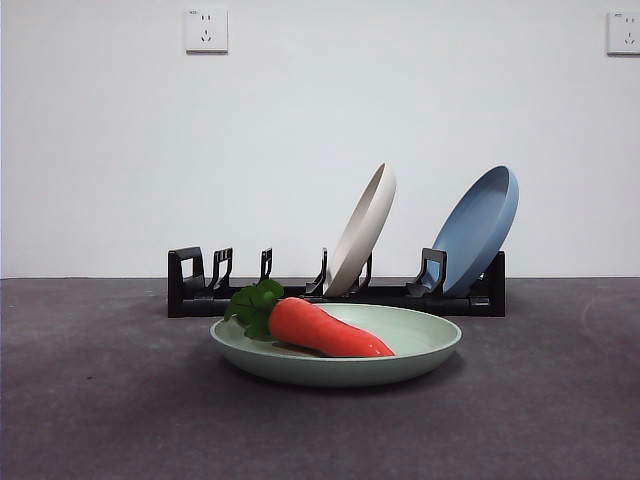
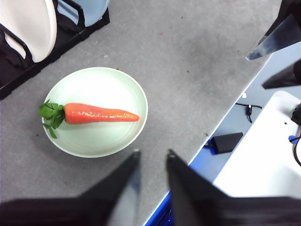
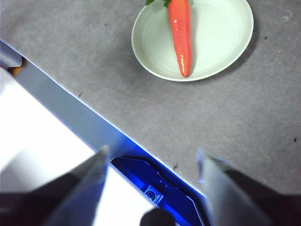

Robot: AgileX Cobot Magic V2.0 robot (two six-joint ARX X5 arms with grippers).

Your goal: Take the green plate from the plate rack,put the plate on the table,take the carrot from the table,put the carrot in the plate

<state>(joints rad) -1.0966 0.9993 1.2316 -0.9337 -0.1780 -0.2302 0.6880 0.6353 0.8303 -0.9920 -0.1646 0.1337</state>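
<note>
Plain white wall with two sockets behind, dark grey table in front. Green plate flat on the table just near of the plate rack, carrot lying in it, leaves to the left, tip to the right. Cream plate and blue plate standing tilted in the rack's right half.

Left gripper above the table's near edge, jaws a narrow gap apart, nothing between them. Right gripper also over that edge, jaws spread wide, empty.

Little left to go wrong, by the look of it: carrot rounded and glossy, so a knock to the table or plate could roll it toward the rim.

Neither arm visible from the front; only the wrist views show both clear of the plate. Only the front view shows the two plates' lean.
</note>
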